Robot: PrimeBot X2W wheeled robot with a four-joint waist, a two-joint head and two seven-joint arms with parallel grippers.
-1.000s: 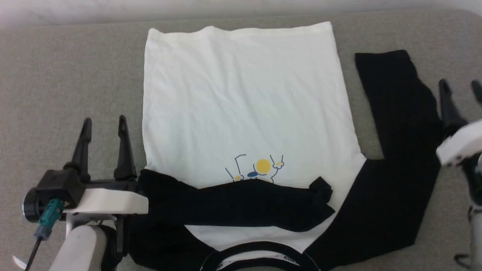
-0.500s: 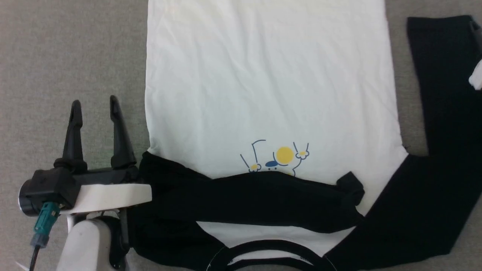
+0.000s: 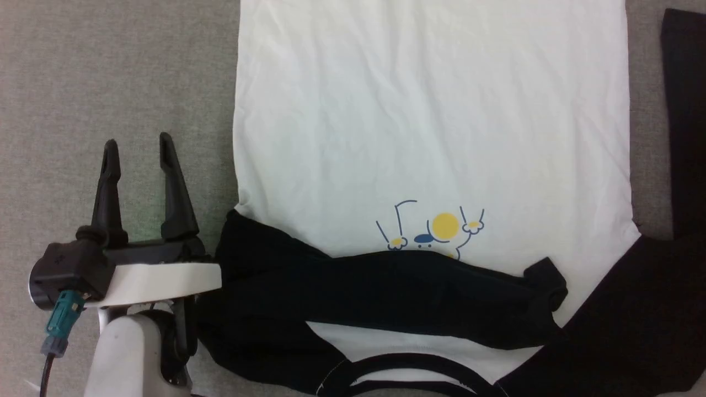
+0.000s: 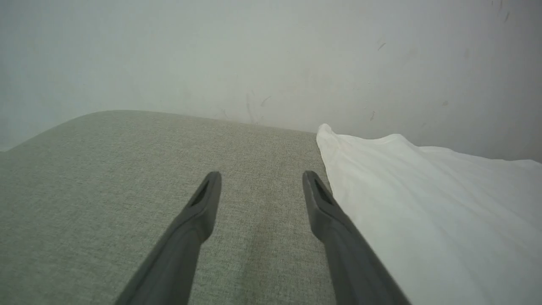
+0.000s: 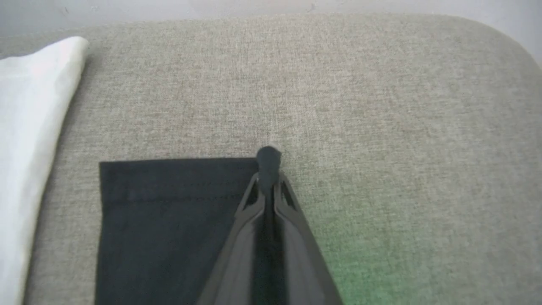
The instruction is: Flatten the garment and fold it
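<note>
Now: garment [image 3: 430,121] lies front-up on the grey worktop [image 3: 110,66]. Its white body is spread flat with light creases, and the collar [image 3: 408,366] is at the head view's bottom edge. One black sleeve [image 3: 386,292] is folded across the chest, just under the print [image 3: 436,229] (the print's lower edge is partly covered). The other sleeve [image 3: 684,138] lies out to the right, bent up alongside the body.

Left gripper [image 3: 137,142]: fingers spread apart, nothing between them, just beside the body's left edge, over bare worktop.

Right gripper [image 5: 269,163]: clenched, fingers pressed together, tip at the far corner of the cuff [image 5: 169,169]. Whether cloth is caught between them, I cannot tell.
</note>
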